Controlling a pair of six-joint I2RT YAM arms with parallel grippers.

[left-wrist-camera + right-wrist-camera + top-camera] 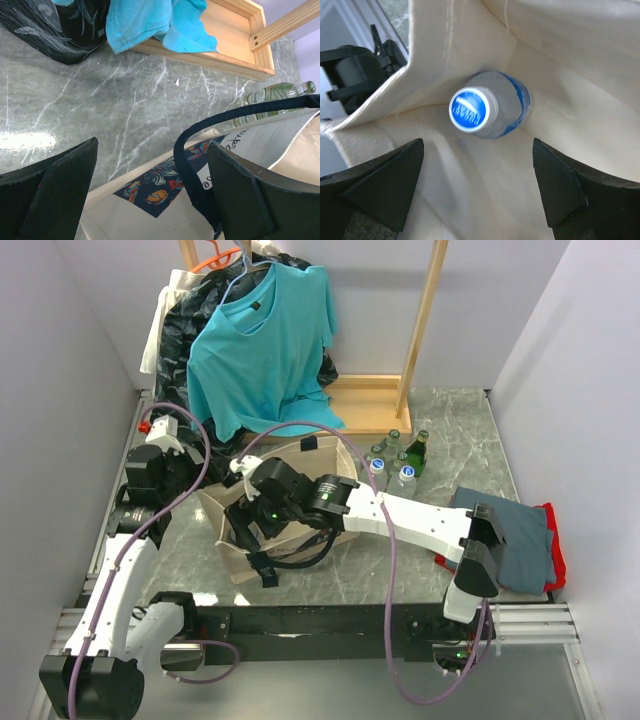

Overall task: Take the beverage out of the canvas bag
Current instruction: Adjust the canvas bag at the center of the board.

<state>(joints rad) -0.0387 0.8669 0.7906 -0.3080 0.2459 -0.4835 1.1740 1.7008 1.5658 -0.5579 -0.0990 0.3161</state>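
The beige canvas bag (225, 515) stands open in the middle of the table, and its dark flowered print (155, 185) shows in the left wrist view. Inside it a clear beverage bottle (492, 107) with a blue cap stands upright against the bag's wall. My right gripper (475, 185) is down inside the bag (580, 100), open, just short of the bottle, with its fingers (385, 185) wide apart and touching nothing. My left gripper (150, 195) is open at the bag's left side. The black strap handle (182, 165) loops between its jaws, close to the right finger (245, 195).
Several bottles (395, 465) stand on the marble table behind the bag's right side, also seen as bottles (270, 95) in the left wrist view. A teal T-shirt (265, 350) and dark clothes hang on a wooden rack (375, 395). Folded grey and red cloth (520, 540) lies at right.
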